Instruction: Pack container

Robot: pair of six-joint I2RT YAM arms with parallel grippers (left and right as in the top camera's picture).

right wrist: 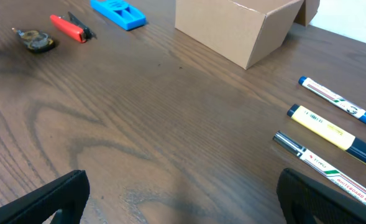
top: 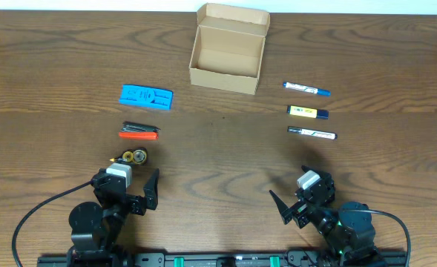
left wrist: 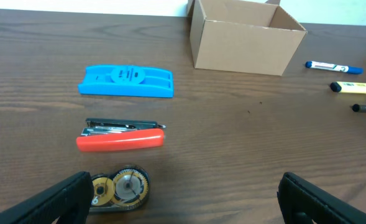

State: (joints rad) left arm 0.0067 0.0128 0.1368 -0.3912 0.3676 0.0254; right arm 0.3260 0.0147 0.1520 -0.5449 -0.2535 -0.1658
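- Six small items lie unpacked on the counter (top: 225,152); the container (top: 228,50) stands open and empty at the far middle.
- The left end effector (left wrist: 181,198) and right end effector (right wrist: 181,198) gape wide, holding nothing.
- Packing looks unstarted; next comes a first pick, perhaps the stapler (left wrist: 120,135).

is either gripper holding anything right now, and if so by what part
Nothing is held. The left gripper and the right gripper are both open, with nothing gripped between their fingers.
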